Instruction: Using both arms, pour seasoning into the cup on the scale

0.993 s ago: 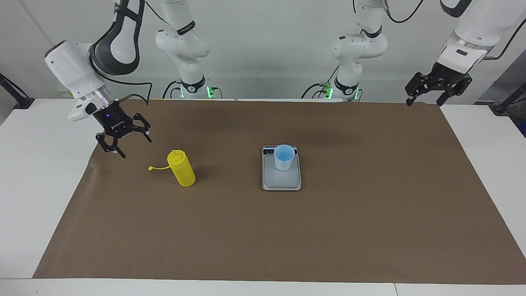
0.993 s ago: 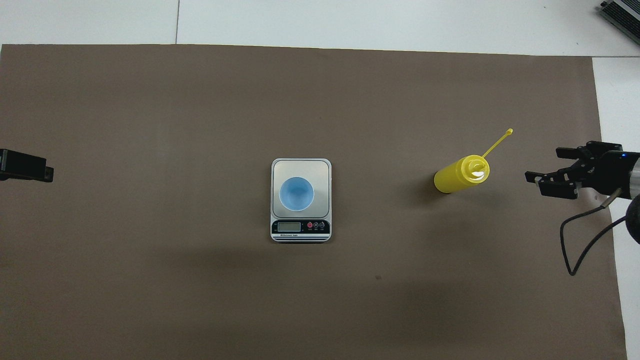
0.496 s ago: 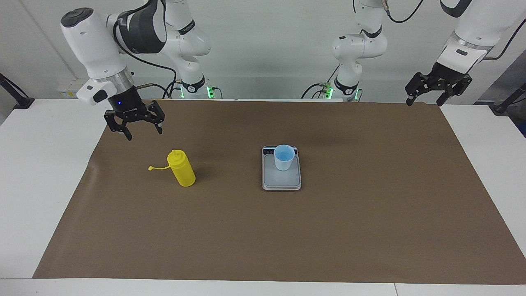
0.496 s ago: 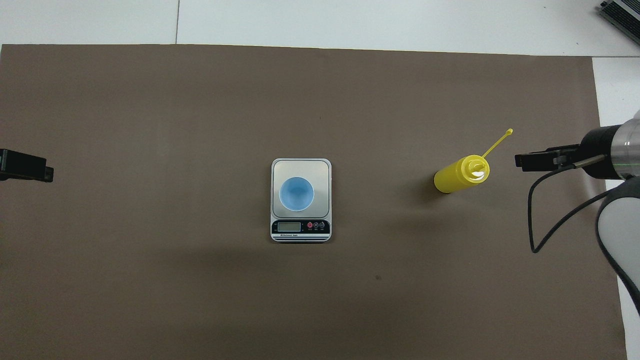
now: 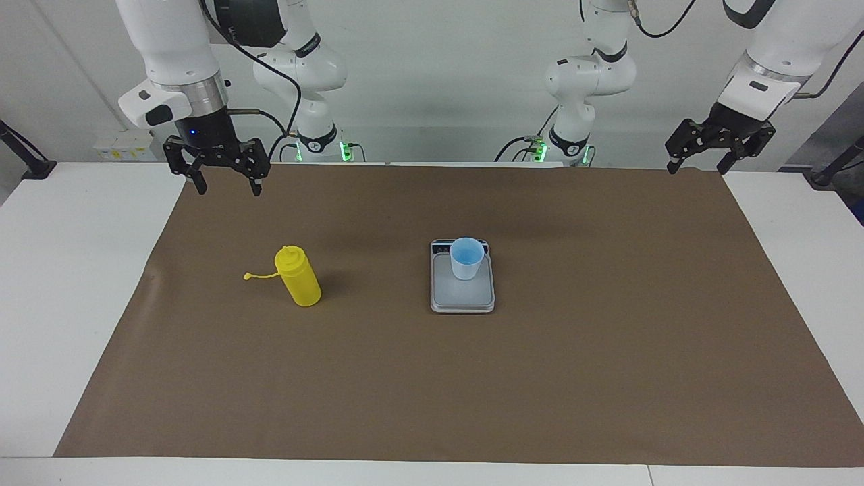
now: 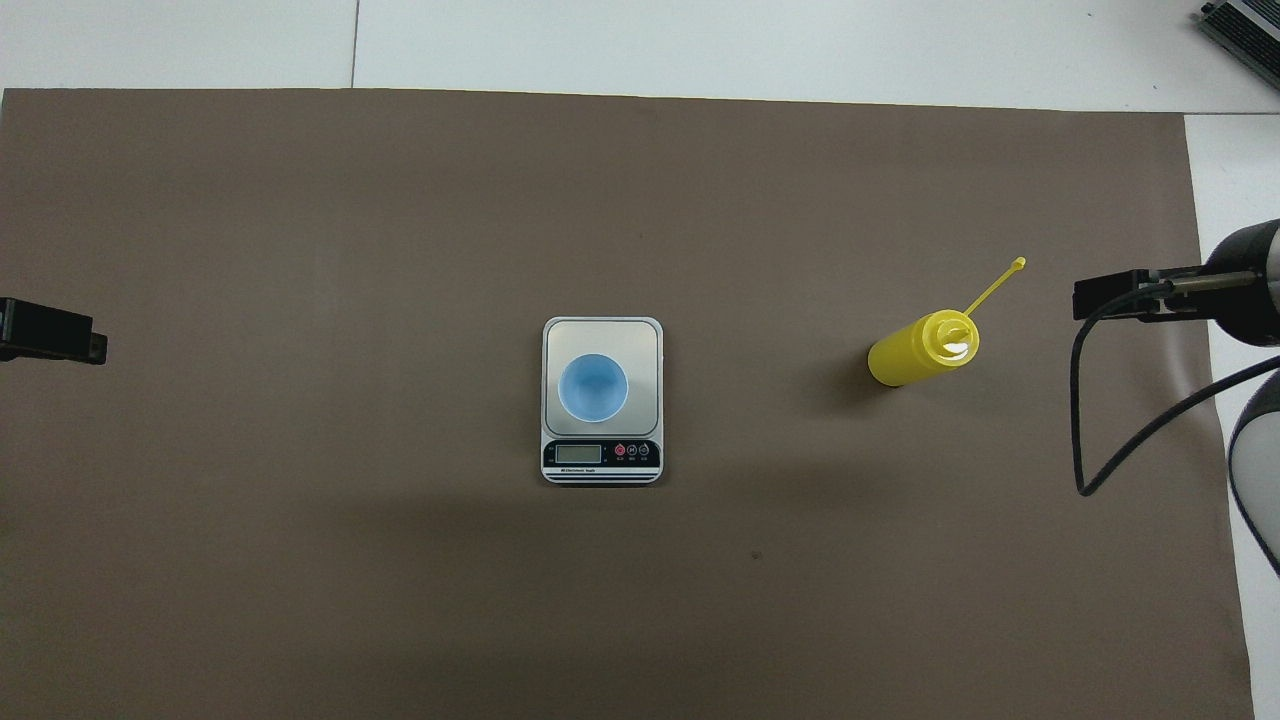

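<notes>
The seasoning (image 5: 298,277) stands on the counter (image 5: 81,270) toward the right arm's end, apparently uncapped. The cup (image 5: 466,258) sits on the scale (image 5: 462,291). The right pincer (image 5: 225,182) and the left pincer (image 5: 698,162) hang open, empty.

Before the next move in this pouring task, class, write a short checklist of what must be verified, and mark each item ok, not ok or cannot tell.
1. Yellow bottle stands upright on the brown mat, toward the right arm's end: ok.
2. Bottle's cap is off, hanging by its strap: ok.
3. Blue cup stands upright on the scale: ok.
4. Right pincer open, up in the air over the mat's edge, holding nothing: ok.
5. Left pincer open and empty, waiting at the left arm's end: ok.
6. Scale's display reads zero: cannot tell.
</notes>
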### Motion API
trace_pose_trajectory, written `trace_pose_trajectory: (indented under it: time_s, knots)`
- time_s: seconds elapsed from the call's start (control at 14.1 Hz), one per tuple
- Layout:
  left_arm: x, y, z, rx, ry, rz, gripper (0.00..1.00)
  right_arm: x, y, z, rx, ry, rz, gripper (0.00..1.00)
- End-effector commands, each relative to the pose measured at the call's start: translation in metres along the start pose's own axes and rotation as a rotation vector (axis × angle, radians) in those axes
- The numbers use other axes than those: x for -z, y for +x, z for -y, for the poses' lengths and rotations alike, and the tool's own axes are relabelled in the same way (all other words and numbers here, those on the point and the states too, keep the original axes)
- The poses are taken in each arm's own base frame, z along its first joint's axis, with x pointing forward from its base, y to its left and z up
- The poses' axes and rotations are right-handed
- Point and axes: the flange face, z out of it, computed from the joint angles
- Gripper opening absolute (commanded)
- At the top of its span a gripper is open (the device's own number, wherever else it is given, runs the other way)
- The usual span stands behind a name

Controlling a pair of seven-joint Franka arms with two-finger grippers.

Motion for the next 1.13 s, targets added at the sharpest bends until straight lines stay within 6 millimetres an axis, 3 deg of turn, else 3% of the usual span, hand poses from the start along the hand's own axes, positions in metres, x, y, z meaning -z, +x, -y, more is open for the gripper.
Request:
trace_pose_trajectory:
  time_s: [0.0, 0.43, 1.06]
  knots:
    - [0.003, -0.006, 0.002, 0.007, -0.007, 0.006, 1.00, 0.009, 0.003, 0.004, -0.014, -0.035, 0.036, 1.00]
    - [0.003, -0.006, 0.002, 0.005, -0.007, 0.006, 1.00, 0.000, 0.001, -0.014, -0.043, -0.020, 0.048, 1.00]
    - [0.003, -0.006, 0.002, 0.007, -0.007, 0.006, 1.00, -0.005, -0.008, 0.002, 0.009, 0.066, 0.089, 1.00]
